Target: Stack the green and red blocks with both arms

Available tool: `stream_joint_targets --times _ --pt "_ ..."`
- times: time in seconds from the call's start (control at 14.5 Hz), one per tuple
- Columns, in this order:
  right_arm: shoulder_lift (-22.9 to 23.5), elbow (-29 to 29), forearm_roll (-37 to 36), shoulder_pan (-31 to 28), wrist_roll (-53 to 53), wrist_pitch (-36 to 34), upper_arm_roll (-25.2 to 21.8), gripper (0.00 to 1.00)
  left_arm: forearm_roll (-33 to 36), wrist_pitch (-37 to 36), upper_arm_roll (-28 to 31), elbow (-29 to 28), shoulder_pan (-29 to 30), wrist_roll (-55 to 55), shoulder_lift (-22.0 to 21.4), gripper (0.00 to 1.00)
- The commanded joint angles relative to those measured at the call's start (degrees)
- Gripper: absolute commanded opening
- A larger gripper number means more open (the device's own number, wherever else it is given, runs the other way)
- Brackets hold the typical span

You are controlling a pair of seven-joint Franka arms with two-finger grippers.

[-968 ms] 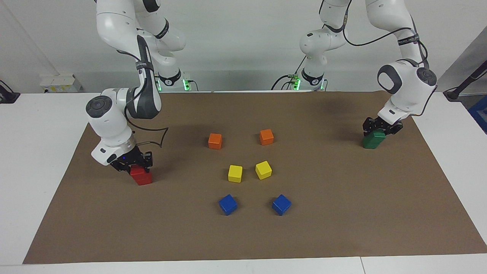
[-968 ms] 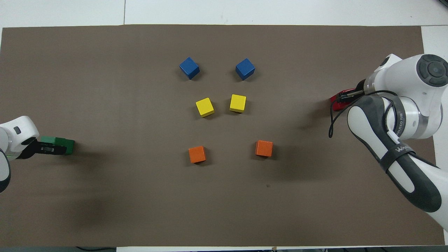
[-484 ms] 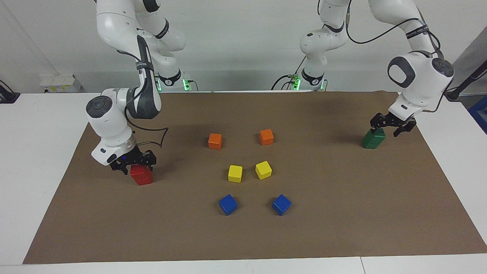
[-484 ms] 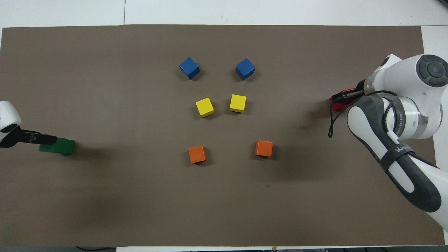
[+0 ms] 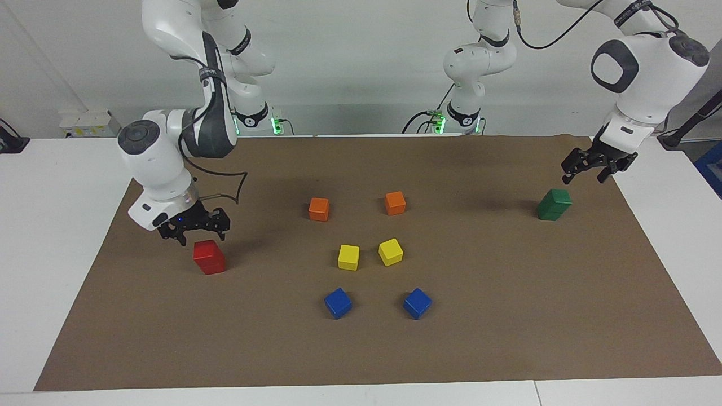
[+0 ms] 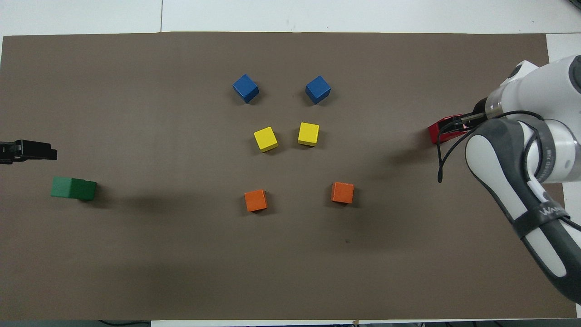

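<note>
Two red blocks (image 5: 208, 257) stand stacked toward the right arm's end of the table; the stack also shows in the overhead view (image 6: 436, 134). Two green blocks (image 5: 554, 204) stand stacked toward the left arm's end, and show in the overhead view (image 6: 72, 188) too. My right gripper (image 5: 194, 226) is open and empty, just above the red stack and clear of it; it shows in the overhead view (image 6: 458, 125). My left gripper (image 5: 597, 164) is open and empty, raised above and beside the green stack; it shows at the overhead view's edge (image 6: 27, 151).
Between the stacks on the brown mat (image 5: 507, 316) lie two orange cubes (image 5: 318, 208) (image 5: 395, 203), two yellow cubes (image 5: 348, 256) (image 5: 390, 251) and two blue cubes (image 5: 338, 303) (image 5: 417, 303), the blue ones farthest from the robots.
Both grippers opened, let go of the top blocks and rose off their stacks. The left gripper rose more and drifted toward the table edge. Both stacks stayed put.
</note>
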Motion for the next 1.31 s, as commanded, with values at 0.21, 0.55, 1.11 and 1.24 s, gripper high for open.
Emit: stream_joint_targets --times 0.21,0.55,1.11,1.24 --pt "-13.3 0.4 2.1 -0.2 0.9 -15.4 1.0 1.0 -0.1 -16.6 0.4 12.3 -2.0 -7.0 0.5 1.0" --pt "-17.0 6.2 2.1 -0.4 0.8 -27.0 0.8 1.0 0.4 -28.4 0.9 18.1 -4.0 -7.0 2.1 1.0" --pt "-11.3 12.4 1.4 -0.5 1.2 -29.9 0.7 1.0 1.1 -26.9 1.5 18.1 -6.4 -2.4 2.5 1.0" --pt "-11.4 12.4 1.3 -0.4 1.2 -29.9 0.8 1.0 1.0 -26.8 1.5 18.1 -6.4 -2.1 2.5 1.0"
